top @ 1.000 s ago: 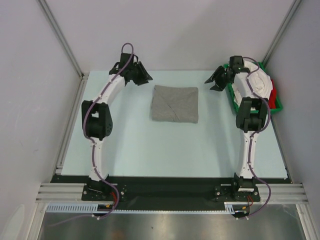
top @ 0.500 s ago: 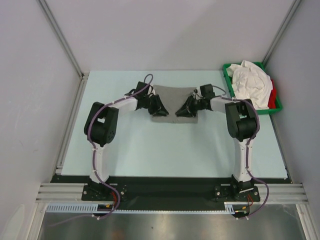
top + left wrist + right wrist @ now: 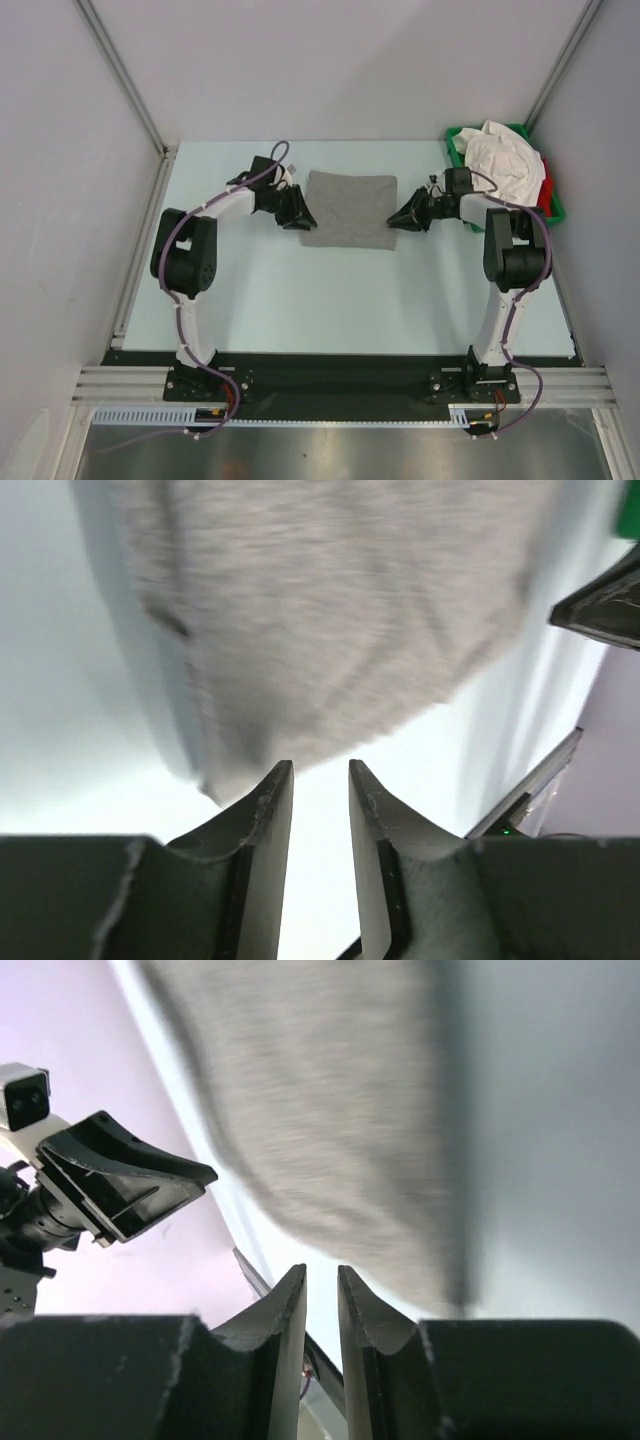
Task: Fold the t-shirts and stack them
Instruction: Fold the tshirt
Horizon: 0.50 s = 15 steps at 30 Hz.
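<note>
Watching from afar, I saw the folded grey t-shirt (image 3: 349,208) lying flat on the worktop (image 3: 300,290), left jaws and right jaws beside its side edges, both narrowly parted, gripping nothing

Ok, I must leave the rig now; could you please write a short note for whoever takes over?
Left gripper: jaws slightly apart, empty, at the left edge of the grey shirt.
Right gripper: the same, at its right edge.
The grey shirt lies folded between them.
White shirts and a red one: heaped, unfolded, in the green tray at the far right.
Done: one shirt folded. Left: fold the others and stack them.
</note>
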Motion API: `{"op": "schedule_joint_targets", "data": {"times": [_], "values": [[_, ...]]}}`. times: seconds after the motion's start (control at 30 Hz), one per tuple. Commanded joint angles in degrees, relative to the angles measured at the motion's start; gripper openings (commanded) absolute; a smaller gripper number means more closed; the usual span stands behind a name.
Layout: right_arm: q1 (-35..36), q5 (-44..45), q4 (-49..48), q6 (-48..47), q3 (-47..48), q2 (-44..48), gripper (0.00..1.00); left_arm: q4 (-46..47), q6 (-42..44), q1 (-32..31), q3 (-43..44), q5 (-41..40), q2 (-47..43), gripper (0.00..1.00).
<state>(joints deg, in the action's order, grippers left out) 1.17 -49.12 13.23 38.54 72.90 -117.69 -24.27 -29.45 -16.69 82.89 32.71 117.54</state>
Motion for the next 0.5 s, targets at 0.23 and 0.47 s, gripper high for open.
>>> {"op": "schedule_joint_targets", "data": {"times": [0.23,0.47], "values": [[8.0,-2.9,-6.4,4.0,3.0,0.1,0.26,10.5,-8.8,-1.5,-2.4,7.1,-2.3,0.34],[3.4,0.1,-1.6,-5.9,-1.4,-4.8,0.25,9.0,-0.5,0.5,-6.9,0.3,3.0,0.33]]}}
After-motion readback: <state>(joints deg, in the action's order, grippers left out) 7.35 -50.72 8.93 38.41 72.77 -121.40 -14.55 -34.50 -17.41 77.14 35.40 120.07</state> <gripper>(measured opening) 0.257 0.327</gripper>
